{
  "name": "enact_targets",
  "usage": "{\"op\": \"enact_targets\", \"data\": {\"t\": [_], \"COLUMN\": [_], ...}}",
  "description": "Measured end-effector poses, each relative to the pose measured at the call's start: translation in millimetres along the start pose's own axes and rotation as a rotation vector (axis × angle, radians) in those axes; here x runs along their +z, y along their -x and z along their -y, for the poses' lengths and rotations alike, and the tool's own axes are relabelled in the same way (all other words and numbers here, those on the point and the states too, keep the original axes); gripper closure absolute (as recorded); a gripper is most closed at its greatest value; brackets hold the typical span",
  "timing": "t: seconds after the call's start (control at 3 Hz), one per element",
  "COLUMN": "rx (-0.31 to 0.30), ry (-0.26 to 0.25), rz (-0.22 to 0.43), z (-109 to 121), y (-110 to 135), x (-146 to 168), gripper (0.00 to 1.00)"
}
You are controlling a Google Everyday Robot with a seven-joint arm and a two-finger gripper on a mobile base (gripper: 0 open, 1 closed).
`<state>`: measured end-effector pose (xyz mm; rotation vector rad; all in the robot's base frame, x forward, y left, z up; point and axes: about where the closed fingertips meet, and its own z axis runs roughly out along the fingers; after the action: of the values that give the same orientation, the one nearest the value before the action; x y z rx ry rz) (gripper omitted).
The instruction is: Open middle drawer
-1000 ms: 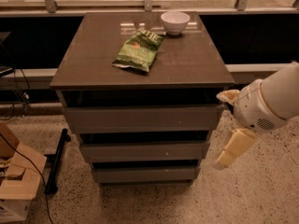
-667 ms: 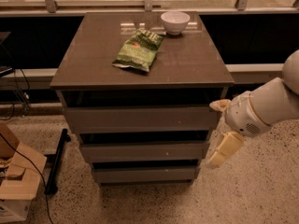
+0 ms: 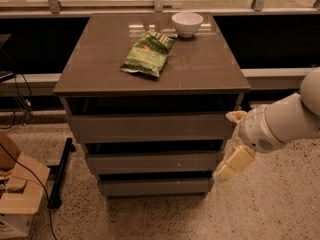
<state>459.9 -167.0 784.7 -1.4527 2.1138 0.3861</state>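
Note:
The grey-brown cabinet has three flat handleless drawer fronts stacked under its top. The middle drawer (image 3: 150,162) is the mid-sized front, with dark gaps above and below it, and it sits about flush with the others. My gripper (image 3: 231,143) is at the cabinet's right front corner, level with the top and middle drawers. Its cream fingers are spread apart, the lower fingertip (image 3: 231,166) by the middle drawer's right end and the upper one beside the top drawer (image 3: 150,128). It holds nothing.
A green chip bag (image 3: 148,54) and a white bowl (image 3: 187,23) lie on the cabinet top (image 3: 100,79). The bottom drawer (image 3: 152,187) is the slimmest. A cardboard box (image 3: 17,194) and cables sit on the floor at left. A ledge with railing runs behind.
My arm and gripper have moved left, from beside the cabinet to its right front corner. The drawers have not moved.

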Motion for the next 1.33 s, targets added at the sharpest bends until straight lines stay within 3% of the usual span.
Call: {"op": "enact_targets", "data": {"t": [0.67,1.0,1.33], "rx": [0.179,0.269,0.334], "ry": [-0.065,-0.099,-0.087], "rz": [0.005,0.050,0.084], "z": [1.5,21.1,44.6], "y": [-45.7,-65.9,-84.7], "x": [104.3,149.3,193.0], "gripper": [0.00,0.00,0.00]}}
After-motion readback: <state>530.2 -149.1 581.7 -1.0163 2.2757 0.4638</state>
